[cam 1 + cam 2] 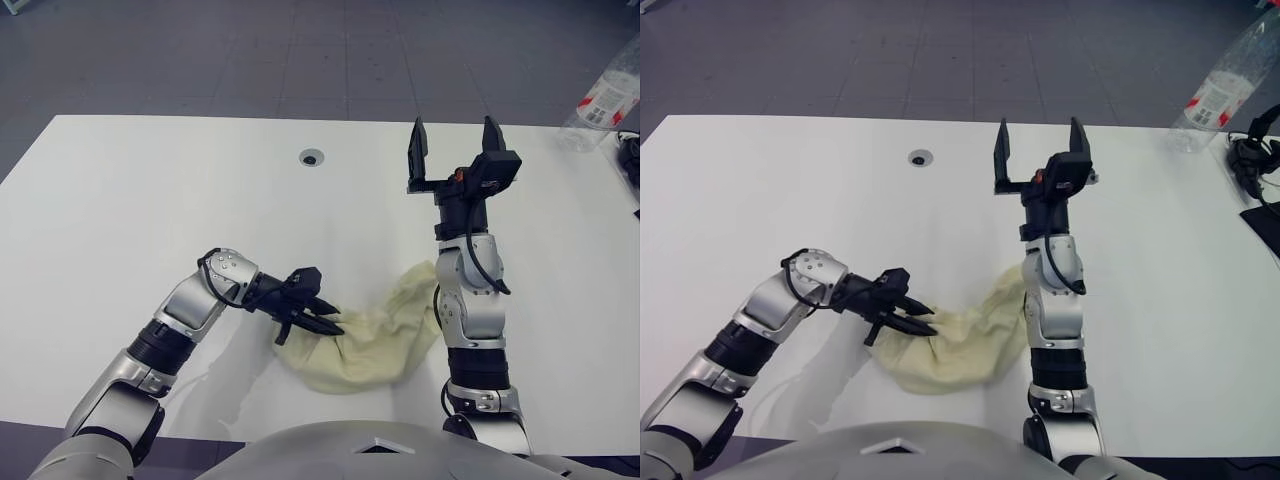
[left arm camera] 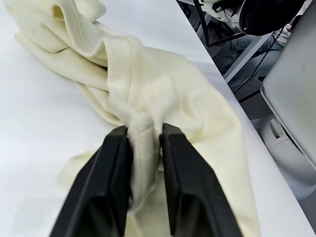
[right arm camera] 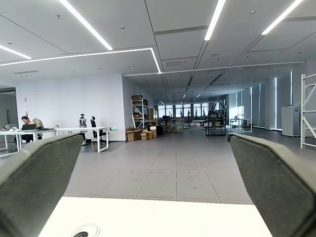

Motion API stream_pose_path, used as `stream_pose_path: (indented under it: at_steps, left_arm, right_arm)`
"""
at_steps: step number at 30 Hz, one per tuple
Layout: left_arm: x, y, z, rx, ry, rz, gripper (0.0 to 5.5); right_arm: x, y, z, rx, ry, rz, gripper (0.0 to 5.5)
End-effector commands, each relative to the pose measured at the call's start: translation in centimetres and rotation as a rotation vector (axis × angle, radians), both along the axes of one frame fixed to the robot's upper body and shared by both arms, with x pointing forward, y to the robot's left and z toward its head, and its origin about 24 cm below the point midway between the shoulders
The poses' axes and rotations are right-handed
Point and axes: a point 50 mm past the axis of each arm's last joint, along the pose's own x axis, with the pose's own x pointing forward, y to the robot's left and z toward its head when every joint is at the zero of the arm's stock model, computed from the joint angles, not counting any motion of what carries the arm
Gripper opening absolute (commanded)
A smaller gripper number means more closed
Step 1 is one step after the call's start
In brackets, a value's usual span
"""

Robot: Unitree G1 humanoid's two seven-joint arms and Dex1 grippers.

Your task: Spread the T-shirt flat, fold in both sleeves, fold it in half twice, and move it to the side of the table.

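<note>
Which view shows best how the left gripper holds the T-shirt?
The left wrist view: it looks closely at the left gripper, jaws shut on a pinched fold of the T-shirt. Both eye views show this grip from above, farther off, the shirt crumpled on the table. The right wrist view faces the room.

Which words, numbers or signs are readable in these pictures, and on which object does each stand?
None can be read.
Plastic bottle label: print is too blurred to read.
Green wall sign: too small to read.
T-shirt: no print visible.
</note>
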Motion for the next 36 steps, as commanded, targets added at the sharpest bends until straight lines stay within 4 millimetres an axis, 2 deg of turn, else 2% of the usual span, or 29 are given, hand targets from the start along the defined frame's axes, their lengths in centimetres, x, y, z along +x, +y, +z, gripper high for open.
stream_pose_path:
  at_steps: [1,3,19,20,21,28,36]
  left_arm:
    - [0.0,0.3,0.2,0.011,-0.008,0.002,0.26]
    - [0.0,0.3,0.2,0.014,-0.01,0.003,0.03]
    - [-0.3,0.4,0.1,-0.013,-0.015,0.0,0.03]
    - [-0.3,0.4,0.1,-0.025,-0.016,0.0,0.4]
    - [-0.4,0.4,0.2,-0.036,-0.013,0.001,0.45]
    - [-0.4,0.2,0.3,-0.052,0.022,0.009,1.86]
    - [-0.4,-0.4,1.1,-0.106,0.096,0.016,3.16]
  right_arm:
    - [0.1,0.1,0.1,-0.001,-0.005,0.002,5.4]
    - [0.0,0.1,0.1,-0.001,-0.005,0.003,5.4]
    - [0.0,0.3,0.2,-0.011,-0.009,0.007,5.4]
    - [0.0,0.3,0.2,-0.011,-0.009,0.007,5.4]
    - [0.0,0.3,0.2,-0.011,-0.008,0.007,5.4]
    - [0.0,0.2,0.1,-0.02,-0.002,0.001,5.4]
    - [0.1,0.3,-0.1,-0.035,0.005,0.004,5.4]
